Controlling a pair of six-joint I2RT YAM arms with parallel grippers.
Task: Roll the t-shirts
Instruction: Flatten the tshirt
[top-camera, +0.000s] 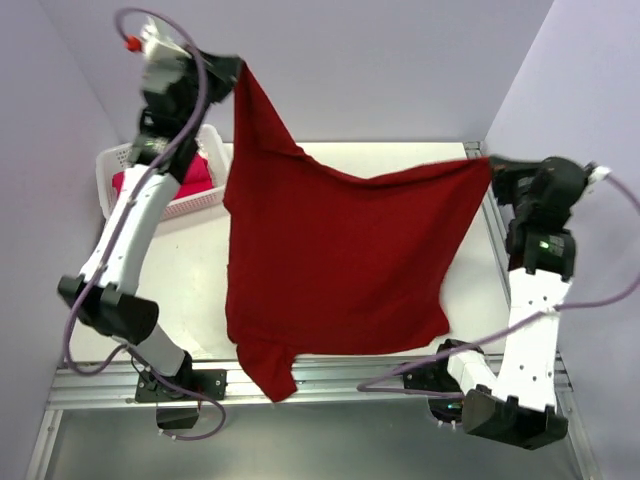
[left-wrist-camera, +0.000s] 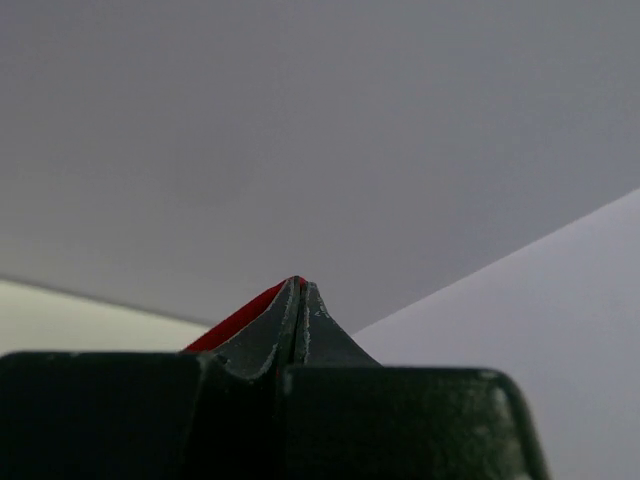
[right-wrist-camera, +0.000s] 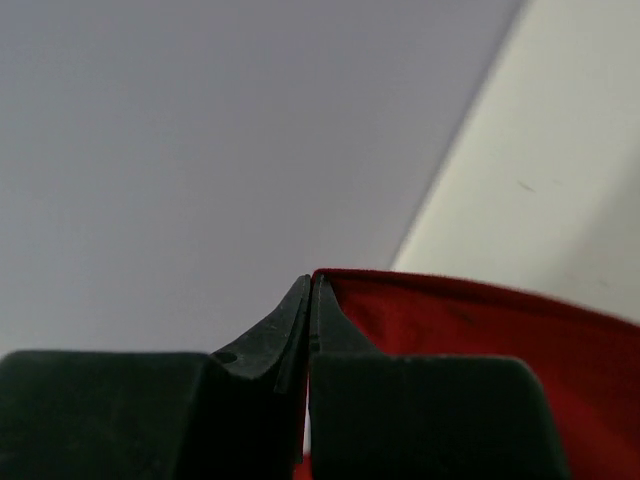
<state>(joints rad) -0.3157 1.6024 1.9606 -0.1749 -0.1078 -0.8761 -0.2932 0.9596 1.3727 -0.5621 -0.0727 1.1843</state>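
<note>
Dark shirt (top-camera: 330, 260): hangs spread in the air between the two sets of jaws; one corner is pinched high by the left set, the other lower by the right; its hem and a sleeve droop below both, over the near edge of the table (top-camera: 190, 290)
Left gripper (top-camera: 232, 70): jaws pressed together on a corner of the cloth; a sliver of red shows just left of the fingertips in the wrist view
Right gripper (top-camera: 495, 168): jaws clamped on the opposite corner; cloth runs off to their right
Brighter shirt (top-camera: 190, 178): bunched in the basket (top-camera: 118, 162), lower than the left jaws, behind that arm
</note>
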